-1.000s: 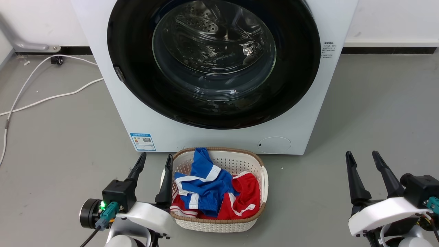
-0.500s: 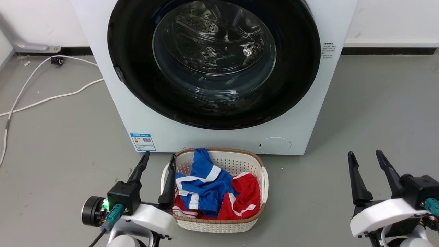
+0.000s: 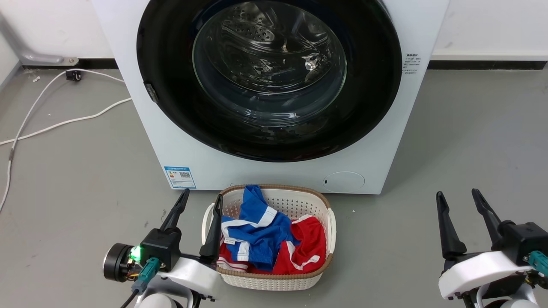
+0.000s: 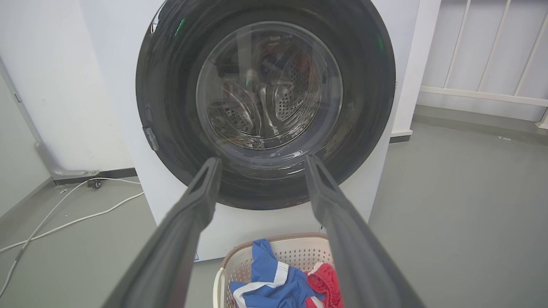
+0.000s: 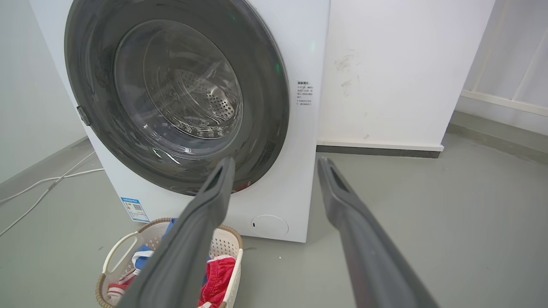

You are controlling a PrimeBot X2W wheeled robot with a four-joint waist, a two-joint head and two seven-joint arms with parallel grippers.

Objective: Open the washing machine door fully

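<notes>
While the washing machine door (image 3: pixel 372 94) lies shut, flush in the washing machine (image 3: pixel 265 175) front, left gripper (image 3: pixel 202 195) and right gripper (image 3: pixel 457 193) hang low, spread, empty; best hook the left-edge catch (image 3: pixel 150 92), then swing wide.

Glossy black washing machine door (image 3: pixel 171 107), clear glass centre; perforated plastic basket (image 3: pixel 274 280) holding cloth clothes (image 3: pixel 257 233).
</notes>
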